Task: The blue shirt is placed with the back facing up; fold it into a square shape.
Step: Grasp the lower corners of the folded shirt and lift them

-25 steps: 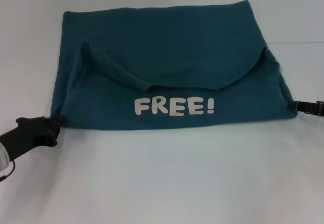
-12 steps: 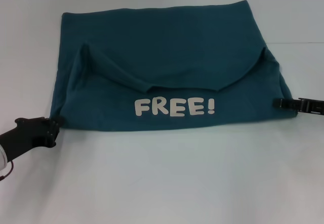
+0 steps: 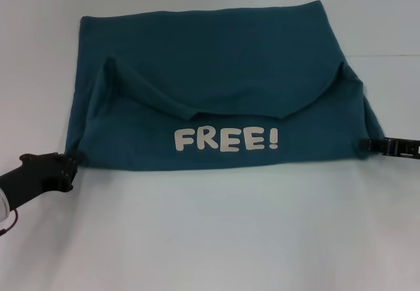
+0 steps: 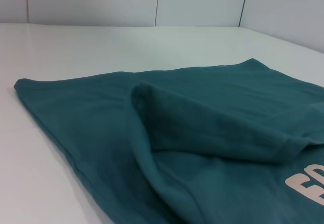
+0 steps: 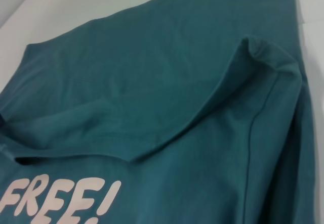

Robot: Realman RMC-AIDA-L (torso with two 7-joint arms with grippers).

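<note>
Two end effectors flank the blue shirt (image 3: 216,87), which lies folded across the middle of the white tabletop (image 3: 216,238), "FREE!" print (image 3: 226,138) showing. At lower left, the left end effector (image 3: 67,166) stays at the corner, grip unclear. At right, the right end effector (image 3: 373,146) has slid back to the hem, grip unclear; likely regrasping for another fold.

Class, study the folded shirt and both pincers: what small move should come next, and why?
Probably only the right closes on its near corner: the left pincer and right pincer each sit at a near corner of the blue shirt, which is only half folded, not yet square.
</note>
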